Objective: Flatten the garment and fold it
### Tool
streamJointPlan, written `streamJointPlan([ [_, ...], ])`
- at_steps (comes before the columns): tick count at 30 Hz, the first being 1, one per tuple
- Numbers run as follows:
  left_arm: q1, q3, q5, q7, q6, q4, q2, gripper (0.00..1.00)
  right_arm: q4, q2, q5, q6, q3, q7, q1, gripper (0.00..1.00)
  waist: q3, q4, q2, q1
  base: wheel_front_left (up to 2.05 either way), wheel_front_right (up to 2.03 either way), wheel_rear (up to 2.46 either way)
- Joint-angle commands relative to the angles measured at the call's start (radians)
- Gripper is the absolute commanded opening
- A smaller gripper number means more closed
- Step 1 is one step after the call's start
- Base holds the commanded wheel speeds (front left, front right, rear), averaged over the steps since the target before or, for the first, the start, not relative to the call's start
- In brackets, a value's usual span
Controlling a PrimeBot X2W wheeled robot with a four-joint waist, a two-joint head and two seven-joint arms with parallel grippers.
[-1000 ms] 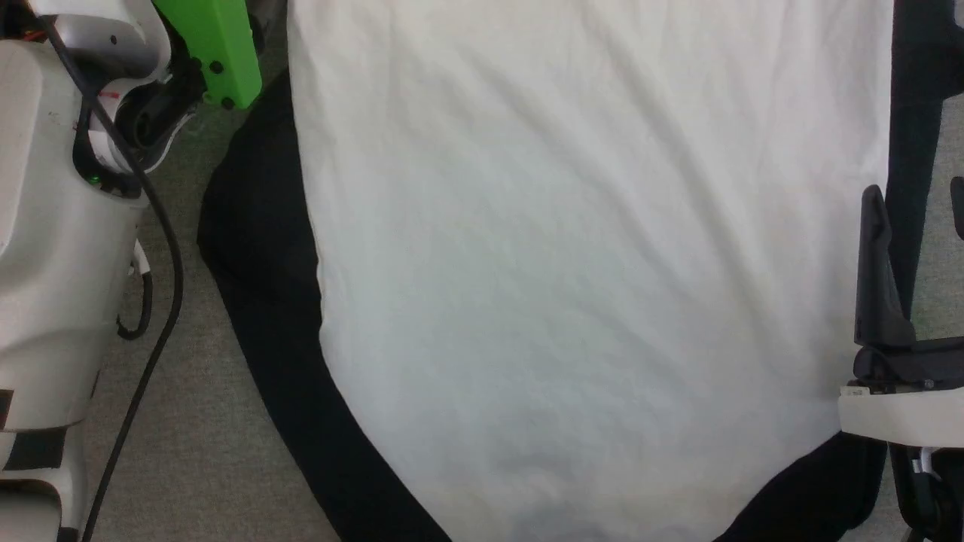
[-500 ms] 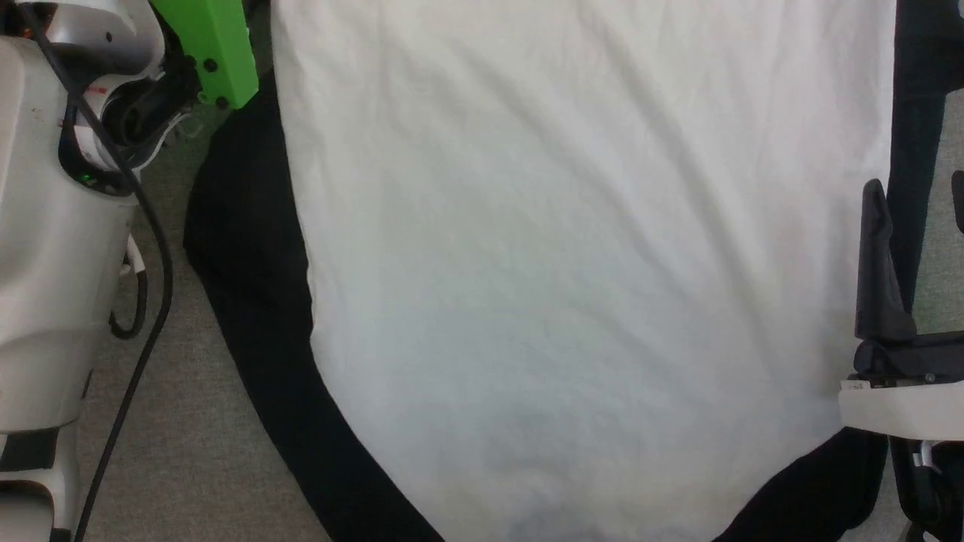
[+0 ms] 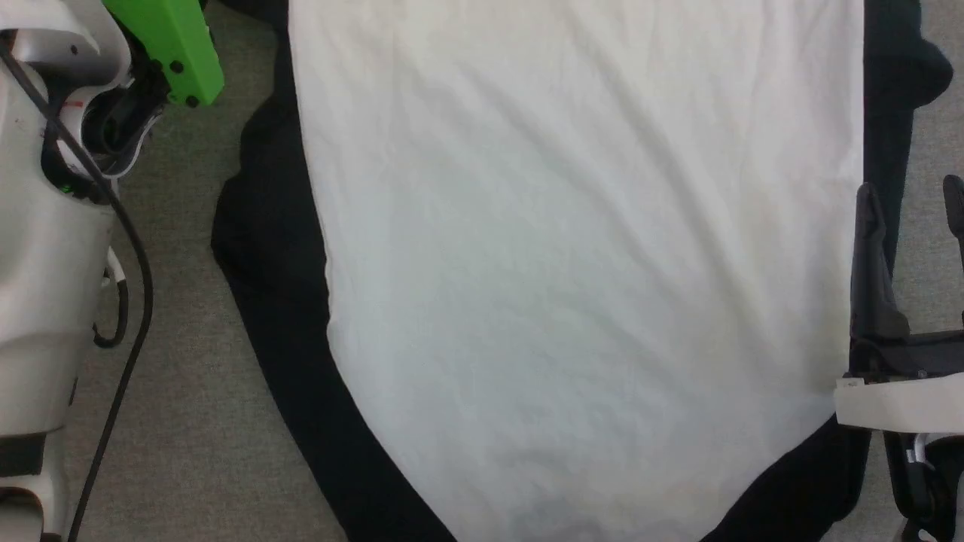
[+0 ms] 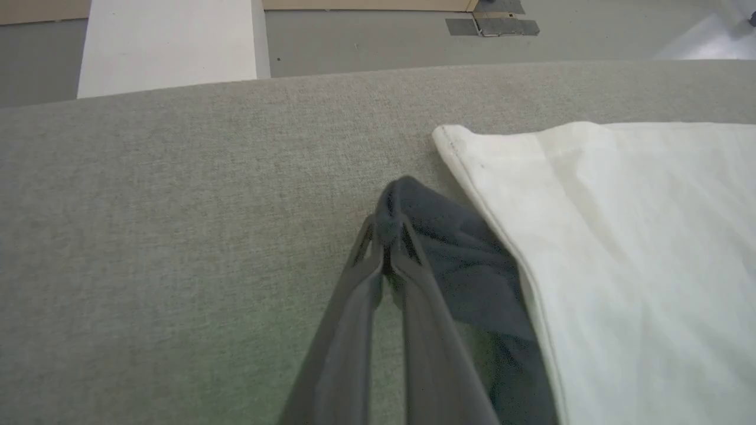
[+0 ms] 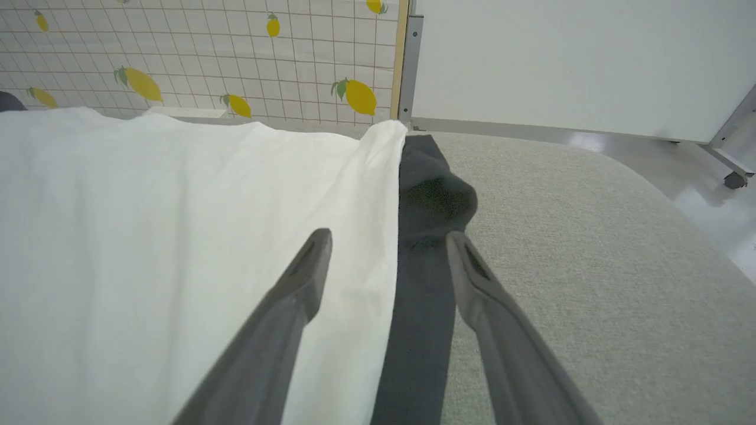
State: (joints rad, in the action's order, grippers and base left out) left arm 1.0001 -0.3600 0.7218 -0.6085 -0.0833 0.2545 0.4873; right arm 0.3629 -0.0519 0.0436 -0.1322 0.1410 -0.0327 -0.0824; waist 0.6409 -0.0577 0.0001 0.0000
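The garment (image 3: 572,263) lies plain white side up on the grey cloth table (image 3: 188,421). Its black left sleeve (image 3: 263,248) runs along the white edge, and the black right sleeve (image 3: 885,113) lies along the other. In the left wrist view my left gripper (image 4: 387,236) is shut on the tip of the black sleeve (image 4: 472,265), beside the white hem corner (image 4: 455,139). My right gripper (image 3: 913,188) stands open at the garment's right edge. In its wrist view the right gripper (image 5: 388,238) has one finger over white cloth (image 5: 177,236) and the other over the black sleeve (image 5: 425,265).
My pale left forearm (image 3: 45,263) with a green part (image 3: 169,45) and a black cable (image 3: 132,301) stands along the left. Bare table (image 5: 590,265) curves away right of the garment. A lemon-patterned grid wall (image 5: 207,53) and a white panel (image 5: 561,59) stand beyond the far edge.
My left arm has moved left in the head view, and the black left sleeve has stretched up along the white edge. The right gripper has barely moved.
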Motion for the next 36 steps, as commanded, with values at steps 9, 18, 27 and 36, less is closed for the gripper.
streamJointPlan([
  [9, -0.096, 0.061, 0.027, 0.058, -0.016, -0.031, 0.056, 0.00, -0.006, 0.002, 0.003, 0.002, 0.010, 0.013, 0.022, 1.00, -0.184, 0.034, -0.0001, 0.0000, 0.00, 0.00, 0.00],
  [18, -0.245, 0.151, 0.071, 0.089, -0.046, -0.144, 0.134, 0.00, 0.003, 0.002, 0.020, 0.002, 0.033, 0.038, 0.083, 1.00, -0.304, 0.067, -0.0001, 0.0000, 0.00, 0.00, 0.00],
  [27, -0.432, 0.265, 0.120, 0.124, -0.062, -0.220, 0.221, 0.00, -0.001, 0.002, 0.040, 0.002, 0.047, 0.049, 0.133, 1.00, -0.427, 0.094, -0.0001, 0.0000, 0.00, 0.00, 0.00],
  [36, -0.585, 0.335, 0.144, 0.122, -0.110, -0.278, 0.260, 0.00, -0.003, 0.002, 0.061, 0.002, 0.065, 0.060, 0.192, 1.00, -0.518, 0.124, -0.0001, 0.0000, 0.00, 0.00, 0.00],
])
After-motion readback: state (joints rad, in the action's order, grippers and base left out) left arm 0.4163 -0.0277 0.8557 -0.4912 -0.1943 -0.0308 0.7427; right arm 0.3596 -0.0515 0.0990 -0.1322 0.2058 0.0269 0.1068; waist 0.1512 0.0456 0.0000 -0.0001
